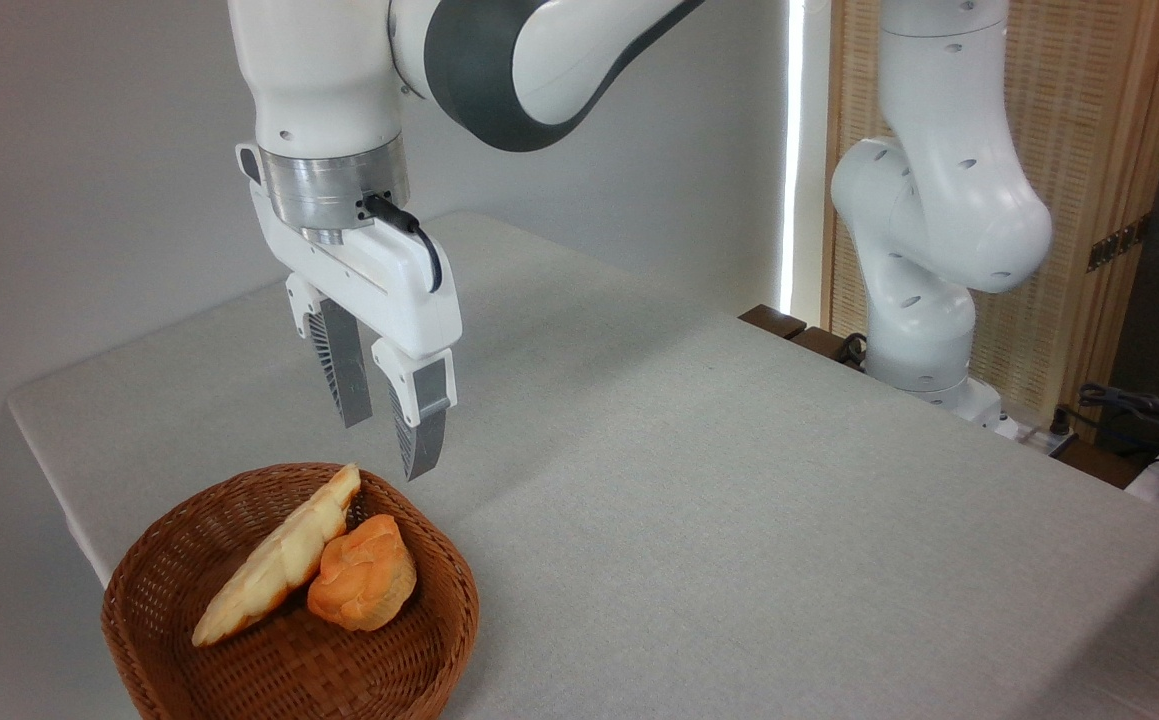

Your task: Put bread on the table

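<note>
The two dark grey ribbed fingers (344,368) of the white gripper (389,445) hang point-down in the air with a clear gap between them, parted wide enough to show the cloth behind, and nothing sits in that gap. The finger nearer the camera ends just above the far rim of the round brown woven wicker basket (184,660); the other finger stands a little up and to the left of it, over the tabletop beyond the basket.

Below the fingertips and slightly toward the camera, the small knobbly orange-golden bun (363,574) lies inside the basket, on its right-hand side, apart from both fingers. Touching the bun on its left is a longer pale yellow braided loaf (277,558), which leans at a slant with its upper end resting against the basket's far rim, almost directly under the left finger.

The basket stands on the near left corner of the large flat table covered in light grey-beige cloth (719,500), which stretches away to the right of the fingers and behind them. Well to the right of the fingers, at the table's far edge, a second white jointed robot arm (924,330) rises in front of a pale wooden slatted screen (1089,150).
</note>
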